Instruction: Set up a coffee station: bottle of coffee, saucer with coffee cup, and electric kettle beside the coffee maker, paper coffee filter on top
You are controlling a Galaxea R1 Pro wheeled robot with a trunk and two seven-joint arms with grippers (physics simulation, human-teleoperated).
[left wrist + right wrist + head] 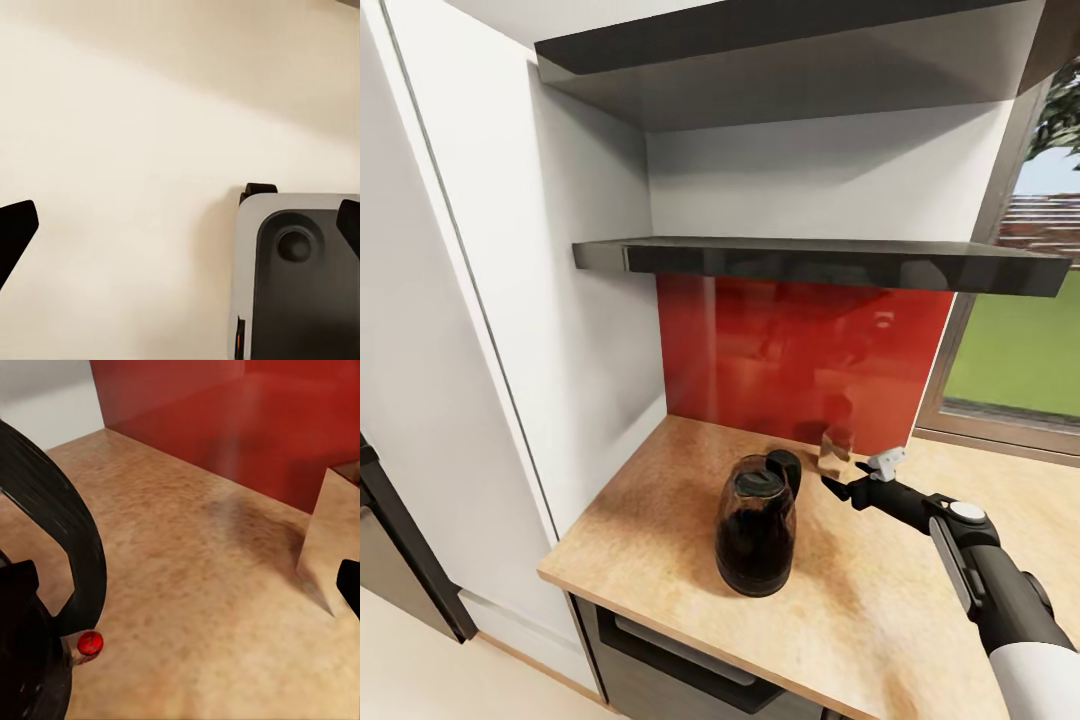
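Right end effector [857, 478] beside electric kettle [757, 523]

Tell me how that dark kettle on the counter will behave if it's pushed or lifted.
The kettle looks tall over a narrow base, so a high shove may tip it. Its glossy body likely slips; the arched handle seems the safer grip. Rigid, probably.

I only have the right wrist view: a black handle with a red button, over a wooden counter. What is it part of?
Observer: A dark kettle, standing upright on the counter.
Operator: Is the right pincer gripping it?
Observer: No. The right pincer is open, beside the handle, not touching it.
Operator: And the left one?
Observer: The left pincer is open, pointing at pale floor beside the robot's base.
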